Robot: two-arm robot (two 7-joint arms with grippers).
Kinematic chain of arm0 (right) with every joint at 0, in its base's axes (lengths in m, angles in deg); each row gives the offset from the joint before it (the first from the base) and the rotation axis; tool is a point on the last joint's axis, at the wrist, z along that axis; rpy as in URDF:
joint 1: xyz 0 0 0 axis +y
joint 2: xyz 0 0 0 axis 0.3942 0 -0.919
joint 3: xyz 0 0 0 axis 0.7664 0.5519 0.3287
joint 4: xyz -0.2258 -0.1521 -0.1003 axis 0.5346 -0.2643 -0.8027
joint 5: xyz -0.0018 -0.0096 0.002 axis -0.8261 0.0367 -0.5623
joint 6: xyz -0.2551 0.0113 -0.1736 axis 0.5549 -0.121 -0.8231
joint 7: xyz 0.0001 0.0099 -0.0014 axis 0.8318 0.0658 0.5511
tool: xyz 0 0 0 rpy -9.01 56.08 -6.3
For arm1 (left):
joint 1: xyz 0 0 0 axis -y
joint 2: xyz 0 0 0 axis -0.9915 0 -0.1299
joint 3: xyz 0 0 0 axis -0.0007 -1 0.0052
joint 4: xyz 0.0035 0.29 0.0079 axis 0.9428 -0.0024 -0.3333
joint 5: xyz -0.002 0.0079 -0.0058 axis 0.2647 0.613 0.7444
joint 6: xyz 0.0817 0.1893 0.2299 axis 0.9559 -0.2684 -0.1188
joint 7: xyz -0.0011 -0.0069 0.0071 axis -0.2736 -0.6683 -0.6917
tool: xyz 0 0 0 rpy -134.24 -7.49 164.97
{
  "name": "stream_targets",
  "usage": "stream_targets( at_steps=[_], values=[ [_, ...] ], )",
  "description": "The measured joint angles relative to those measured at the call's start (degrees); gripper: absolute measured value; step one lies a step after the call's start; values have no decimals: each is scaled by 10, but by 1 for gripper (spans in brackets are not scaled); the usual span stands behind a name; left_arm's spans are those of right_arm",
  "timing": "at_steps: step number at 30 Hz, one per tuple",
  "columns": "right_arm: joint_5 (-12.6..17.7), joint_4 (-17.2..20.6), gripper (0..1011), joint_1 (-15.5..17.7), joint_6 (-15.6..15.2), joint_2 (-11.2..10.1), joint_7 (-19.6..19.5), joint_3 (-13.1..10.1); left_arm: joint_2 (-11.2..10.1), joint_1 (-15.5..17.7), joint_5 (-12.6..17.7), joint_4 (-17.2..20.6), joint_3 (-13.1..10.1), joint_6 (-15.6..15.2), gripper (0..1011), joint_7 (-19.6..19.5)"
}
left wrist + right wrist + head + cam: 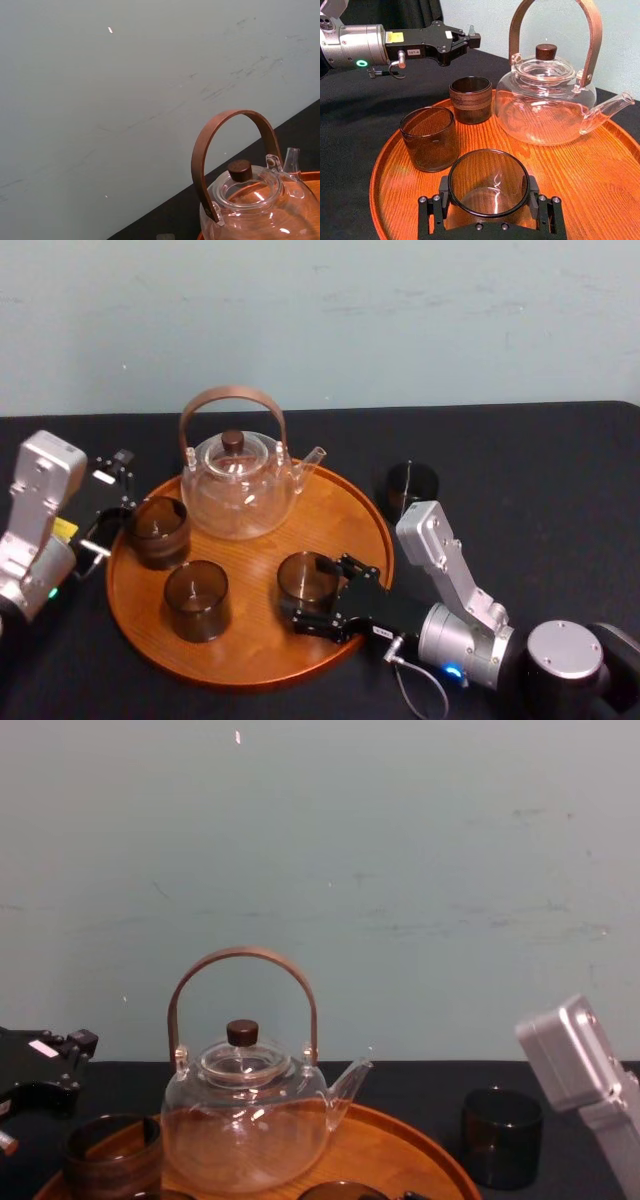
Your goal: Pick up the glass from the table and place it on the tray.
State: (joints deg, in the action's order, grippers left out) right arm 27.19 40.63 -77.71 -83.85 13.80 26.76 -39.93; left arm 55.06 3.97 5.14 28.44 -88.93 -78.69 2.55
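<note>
A dark glass (305, 578) stands on the round wooden tray (258, 642), at its front right. My right gripper (322, 594) is shut on it, one finger on each side. The right wrist view shows the same glass (487, 186) upright between the black fingers (432, 212), with bare tray (600, 175) all around. Another dark glass (411, 485) stands on the black table (540, 500) just off the tray's right rim; the chest view has it (501, 1135) too. My left gripper (113, 498) waits shut and empty at the tray's left edge.
A clear glass teapot (238, 490) with a brown handle occupies the back of the tray. Two more dark glasses sit on the tray's left side, one at the back (160, 530) close to the left gripper and one at the front (197, 598). A pale wall rises behind the table.
</note>
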Motion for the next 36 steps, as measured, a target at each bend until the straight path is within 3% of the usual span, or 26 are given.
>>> stream_targets(
  at_steps=[4,8,12,26,36],
  values=[
    [0,0,916,0,0,0,0,-1,0,0,0,0,0,0,0,0],
    [-2,-6,1002,-3,1,3,4,5,0,0,0,0,0,0,0,0],
    [7,2,1002,3,13,-1,8,-2,0,0,0,0,0,0,0,0],
    [17,78,1002,41,42,-31,-1,-29,0,0,0,0,0,0,0,0],
    [38,141,1002,96,49,-65,-17,-65,0,0,0,0,0,0,0,0]
  ],
)
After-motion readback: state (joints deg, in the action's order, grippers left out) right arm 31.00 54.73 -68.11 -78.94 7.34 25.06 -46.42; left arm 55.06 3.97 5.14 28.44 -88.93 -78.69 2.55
